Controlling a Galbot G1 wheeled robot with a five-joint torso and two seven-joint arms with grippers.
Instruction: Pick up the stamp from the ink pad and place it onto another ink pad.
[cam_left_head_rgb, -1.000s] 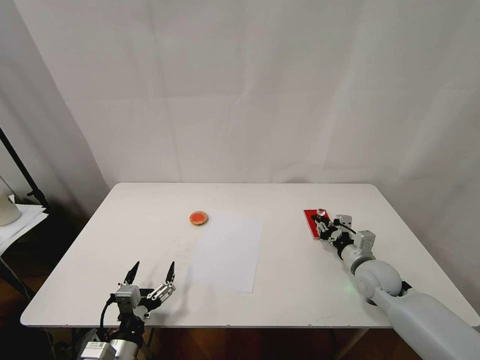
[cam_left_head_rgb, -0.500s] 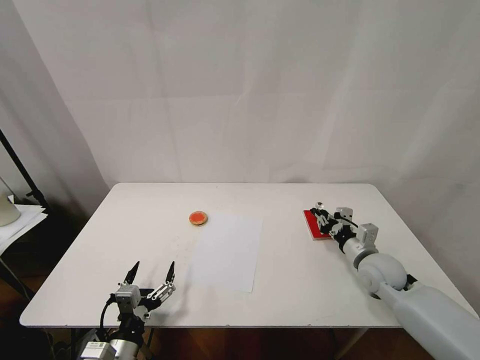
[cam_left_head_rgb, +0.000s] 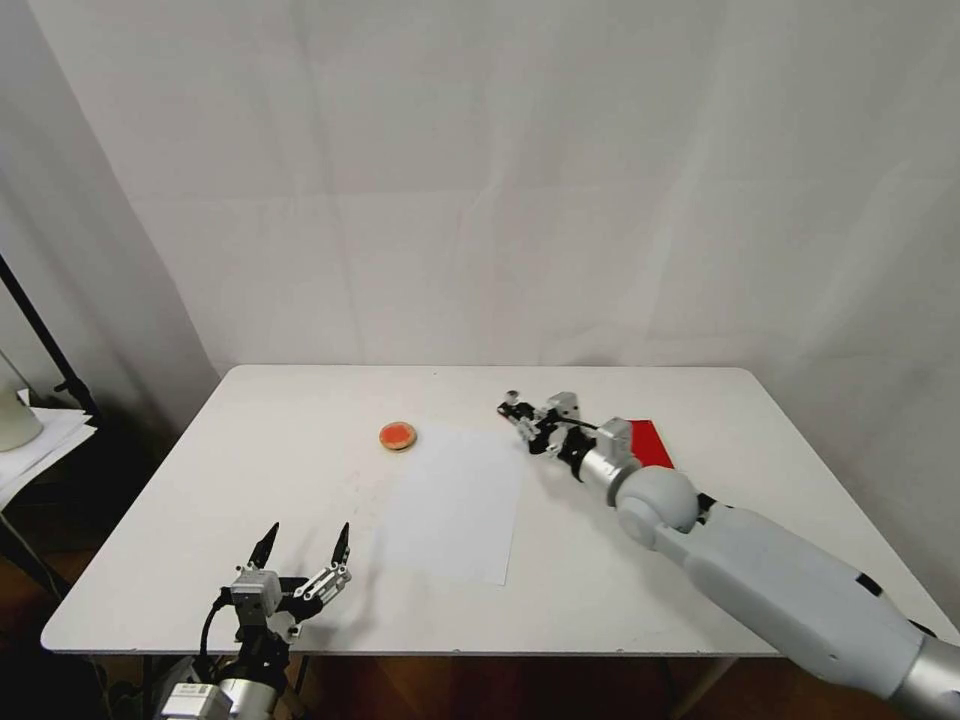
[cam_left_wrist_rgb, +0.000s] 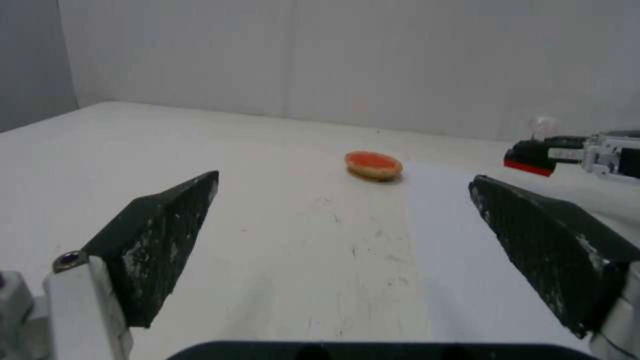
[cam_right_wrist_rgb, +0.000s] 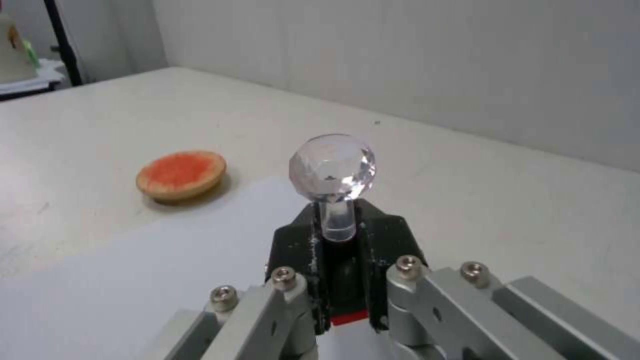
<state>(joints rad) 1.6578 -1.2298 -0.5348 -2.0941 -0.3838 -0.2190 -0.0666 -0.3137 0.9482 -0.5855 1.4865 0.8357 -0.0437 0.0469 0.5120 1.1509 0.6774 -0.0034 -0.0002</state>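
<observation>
My right gripper is shut on the stamp, holding it just below its clear rounded knob, above the far edge of the white paper sheet. The stamp hangs in the air, off the red rectangular ink pad, which lies behind my right forearm. The round tan-rimmed ink pad with its orange-red centre sits to the left of the stamp; in the right wrist view this round pad lies to the left of the knob. My left gripper stands open near the table's front left.
The white table ends at a pale curtain behind. A dark stand and a side surface with papers are off the table's left edge.
My right gripper has lifted the stamp off the red pad and carried it left, toward the round pad. The left arm has not moved.
</observation>
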